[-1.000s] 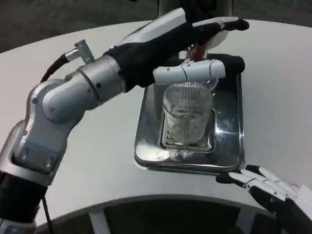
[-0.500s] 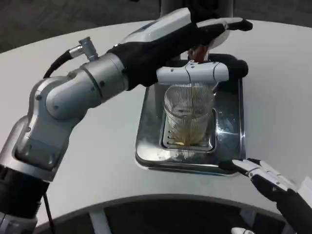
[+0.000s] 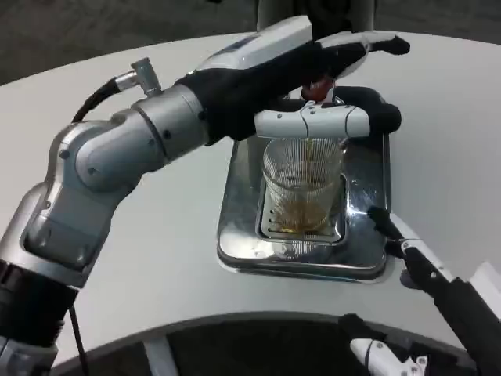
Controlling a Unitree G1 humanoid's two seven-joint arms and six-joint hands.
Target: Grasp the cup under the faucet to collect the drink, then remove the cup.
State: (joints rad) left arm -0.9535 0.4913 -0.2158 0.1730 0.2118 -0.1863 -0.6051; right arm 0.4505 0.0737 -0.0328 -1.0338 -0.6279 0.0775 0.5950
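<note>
The ribbed clear cup (image 3: 302, 186) stands upright on the drip grate, with only a little amber drink at the bottom, apparently directly under the faucet (image 3: 316, 92).

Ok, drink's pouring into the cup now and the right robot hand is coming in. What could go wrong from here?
1. The cup is partly full of amber drink and a stream is falling in; left too long, it could overflow onto the metal tray.
2. The right robot hand sits low at the tray's edge, fingers apart; it might catch the rim or knock the cup.
3. The left robot hand reaches over the cup at the faucet, so lifting straight up could hit it.
</note>
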